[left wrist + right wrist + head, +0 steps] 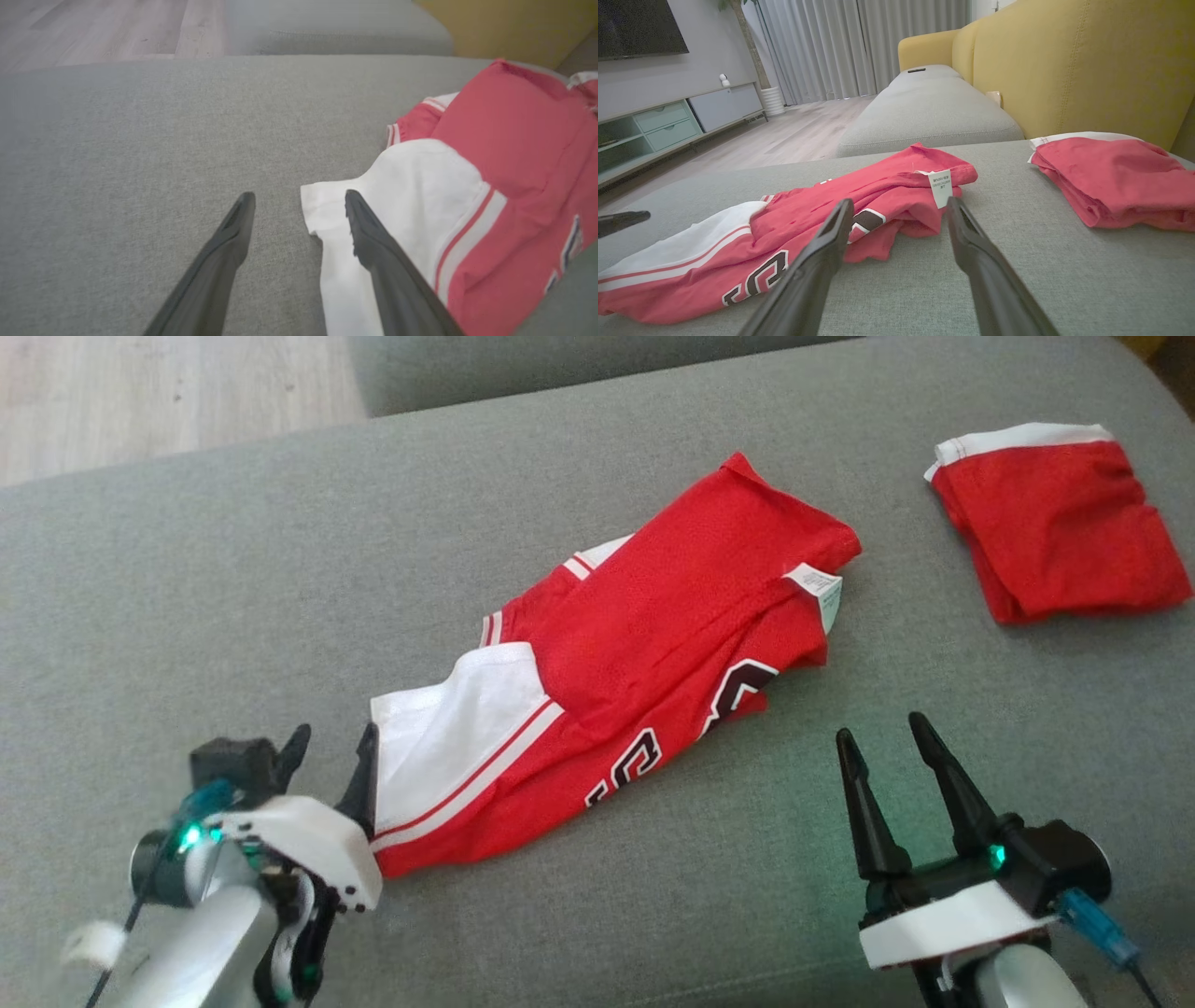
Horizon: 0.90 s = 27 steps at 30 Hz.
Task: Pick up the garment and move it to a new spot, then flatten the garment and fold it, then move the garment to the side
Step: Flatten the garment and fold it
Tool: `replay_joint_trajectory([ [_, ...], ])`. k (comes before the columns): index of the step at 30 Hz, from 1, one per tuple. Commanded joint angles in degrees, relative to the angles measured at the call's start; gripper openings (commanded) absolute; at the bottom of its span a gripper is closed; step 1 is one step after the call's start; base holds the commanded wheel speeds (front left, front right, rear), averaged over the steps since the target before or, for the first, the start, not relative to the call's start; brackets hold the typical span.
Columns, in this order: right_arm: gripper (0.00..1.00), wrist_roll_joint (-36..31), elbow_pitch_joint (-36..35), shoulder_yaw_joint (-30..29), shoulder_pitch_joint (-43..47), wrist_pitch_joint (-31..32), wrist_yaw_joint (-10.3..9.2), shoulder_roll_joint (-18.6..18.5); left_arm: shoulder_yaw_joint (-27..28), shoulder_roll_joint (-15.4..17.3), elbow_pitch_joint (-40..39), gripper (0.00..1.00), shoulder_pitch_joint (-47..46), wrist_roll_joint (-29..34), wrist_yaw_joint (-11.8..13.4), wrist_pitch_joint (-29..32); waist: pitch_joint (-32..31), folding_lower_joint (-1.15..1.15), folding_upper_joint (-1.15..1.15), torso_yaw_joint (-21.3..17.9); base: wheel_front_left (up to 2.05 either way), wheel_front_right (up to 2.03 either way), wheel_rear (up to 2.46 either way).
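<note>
Head view puts the garment (635, 653), a red jersey with a white panel, rumpled and doubled over itself in the middle of the grey sofa cushion (280, 569). A second red piece (1060, 527) lies folded, well apart, at the far right.

My left jaws stand wide apart at the garment's white end and grip nothing. In the left wrist view one of the fingers (373, 242) lies over the white hem (327, 205), while the other sits over bare cushion. My right jaws are just as wide and empty, hovering near the jersey's lettered edge (756, 275), short of the cloth.

I judge the garment to be set down in its spot, with flattening the step in hand: it is still bunched, its label (823, 593) is turned out, and layers overlap.

The next move calls for a pinch on each end. My left jaws should close on the white hem corner and my right on the far red edge by the label. Then I draw them apart so the layers spread, taking one layer only.
</note>
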Motion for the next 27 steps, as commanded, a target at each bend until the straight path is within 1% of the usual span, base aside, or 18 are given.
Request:
replay_joint_trajectory([
  [1, 1.0, -0.3, -2.0, 1.4, -2.5, -0.2, 0.12, -0.9, 1.5, 1.0, 0.6, 1.0, -3.3, 0.6, -0.3, 0.5, 0.5, 0.0, 0.0, -0.5, 0.0, 0.0, 0.0],
  [5, 1.0, -0.3, -2.1, 1.7, -3.1, -0.2, 0.12, -1.3, -0.2, -0.6, 9.1, 1.0, -7.2, 1.4, -2.7, 0.9, 1.5, 0.0, 0.0, -1.3, 0.0, 0.0, 0.0],
  [7, 1.0, -0.3, -2.2, 1.5, -3.2, -0.2, 0.12, -1.6, -0.8, -1.5, 12.4, 1.0, -8.7, 1.3, -4.6, 0.6, 1.9, 0.0, 0.0, -1.5, 0.0, 0.0, 0.0],
  [9, 1.0, -0.4, -2.2, 1.4, -3.2, -0.2, 0.12, -1.9, -1.3, -2.0, 15.2, 1.0, -10.2, 1.5, -5.9, 0.3, 2.4, 0.0, 0.0, -1.7, 0.0, 0.0, 0.0],
  [17, 1.0, -0.5, -2.4, 1.2, -3.3, -0.2, 0.12, -2.0, -2.9, -3.7, 23.4, 1.0, -15.4, 2.8, -9.1, -1.3, 3.6, 0.0, 0.0, -1.8, 0.0, 0.0, 0.0],
  [18, 1.0, -0.5, -2.4, 1.3, -3.4, -0.2, 0.12, -2.0, -3.3, -3.9, 24.2, 0.88, -15.9, 3.1, -9.4, -1.4, 3.8, 0.0, 0.0, -1.8, 0.0, 0.0, 0.0],
  [19, 1.0, -0.5, -2.5, 1.3, -3.5, -0.2, 0.12, -2.0, -3.5, -4.1, 25.1, 0.44, -16.3, 3.2, -9.7, -1.5, 3.9, 0.0, 0.0, -1.8, 0.0, 0.0, 0.0],
  [20, 1.0, -0.4, -2.5, 1.4, -3.6, -0.2, 0.12, -2.0, -3.7, -4.3, 25.8, 0.29, -16.7, 3.3, -10.0, -1.6, 4.0, 0.0, 0.0, -1.8, 0.0, 0.0, 0.0],
  [21, 1.0, -0.5, -2.5, 1.4, -3.7, -0.2, 0.12, -2.0, -3.9, -4.4, 26.6, 0.0, -17.0, 3.5, -10.3, -1.6, 4.1, 0.0, 0.0, -1.8, 0.0, 0.0, 0.0],
  [25, 1.0, -0.5, -2.6, 1.2, -3.8, -0.2, 0.12, -2.0, -4.5, -4.9, 28.0, 0.0, -17.7, 3.7, -11.7, -2.8, 4.3, 0.0, 0.0, -1.5, 0.0, 0.0, 0.0],
  [27, 1.0, -0.6, -2.6, 1.3, -4.0, -0.2, 0.12, -2.0, -4.2, -4.8, 27.6, 0.0, -18.0, 3.8, -11.7, -4.0, 4.2, 0.0, 0.0, -1.2, 0.0, 0.0, 0.0],
])
